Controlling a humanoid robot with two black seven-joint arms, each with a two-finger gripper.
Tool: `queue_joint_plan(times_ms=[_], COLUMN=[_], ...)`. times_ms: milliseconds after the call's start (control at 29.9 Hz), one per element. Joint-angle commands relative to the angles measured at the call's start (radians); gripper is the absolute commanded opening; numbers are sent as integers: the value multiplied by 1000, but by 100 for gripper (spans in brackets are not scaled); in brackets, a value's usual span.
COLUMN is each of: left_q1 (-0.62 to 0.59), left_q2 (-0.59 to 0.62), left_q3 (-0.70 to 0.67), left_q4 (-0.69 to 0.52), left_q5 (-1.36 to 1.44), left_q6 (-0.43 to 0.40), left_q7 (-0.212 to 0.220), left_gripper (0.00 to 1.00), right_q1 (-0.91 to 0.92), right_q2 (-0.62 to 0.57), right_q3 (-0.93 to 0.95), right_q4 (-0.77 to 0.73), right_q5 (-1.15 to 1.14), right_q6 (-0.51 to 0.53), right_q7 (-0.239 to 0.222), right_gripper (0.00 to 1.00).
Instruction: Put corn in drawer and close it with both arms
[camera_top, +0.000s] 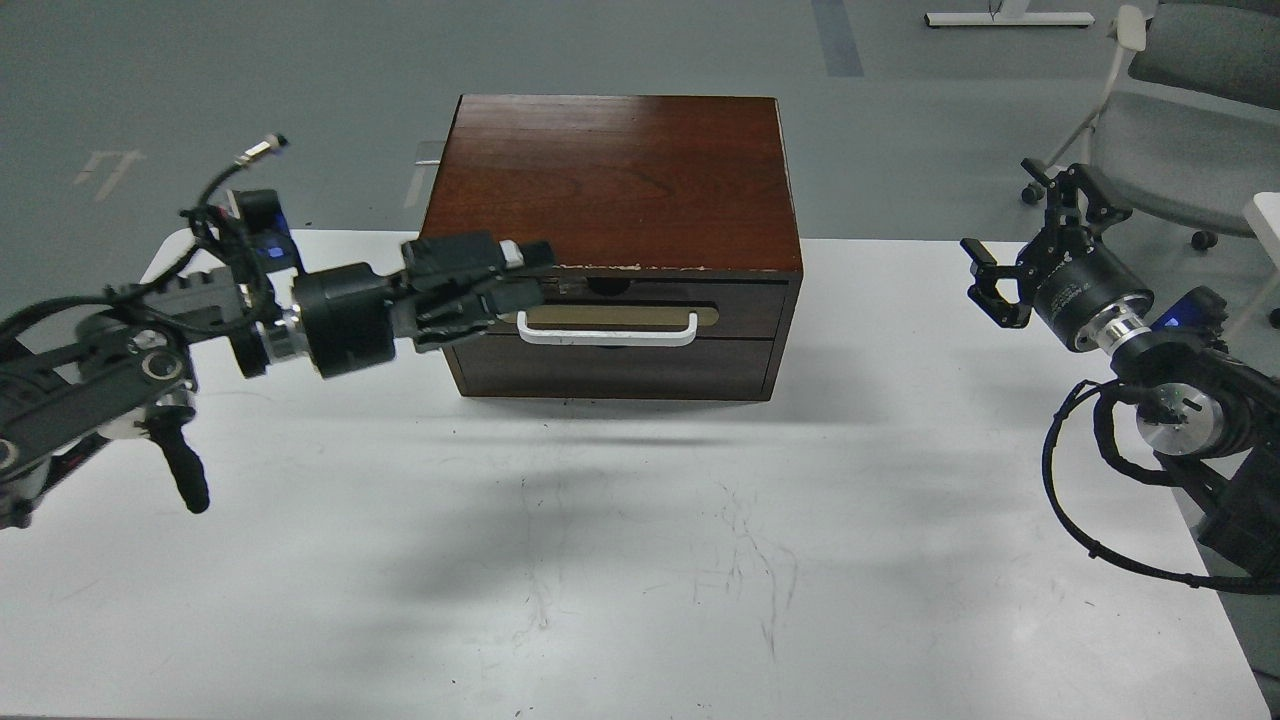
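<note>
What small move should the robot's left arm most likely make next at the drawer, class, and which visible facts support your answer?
Probably draw the left gripper back from the drawer. The drawer front sits nearly flush with the cabinet, only a dark slit shows above it, and no corn is in sight. The right gripper hangs open, well to the side. Whether the left fingers are closed cannot be told.

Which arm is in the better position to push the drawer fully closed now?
Left. The left gripper is already at the drawer front, beside the white handle. The right gripper hangs open far off to the right, away from the cabinet.
</note>
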Motion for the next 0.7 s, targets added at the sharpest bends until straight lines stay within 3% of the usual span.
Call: queue_joint_plan(times_ms=[0,234,368,435,569,669], left_q1=[2,-3,2,3,0,-10], left_q2=[130,123,5,-42,-157,-194], left_q3=[-19,-15,-7,-6,-10,-12], left_q4=[49,436,657,751,881,897], left_q5=[-179,-267,-267,-271,-297,-320], left_q6=[0,0,0,0,0,0], left_q7=[0,0,0,0,0,0], left_gripper=[98,98,98,98,98,98], right_q1=[0,8,20,25,35,38], right_q2=[-3,-3,8,11,15,34], right_q3=[0,2,3,5,2,-1], right_q4=[0,6,15,17,22,20], right_q5=[-2,-2,-2,-2,-3,-3], right_q6=[1,3,6,6,4,1], right_q7=[3,18,80,81,77,65], right_gripper=[99,99,99,99,99,99])
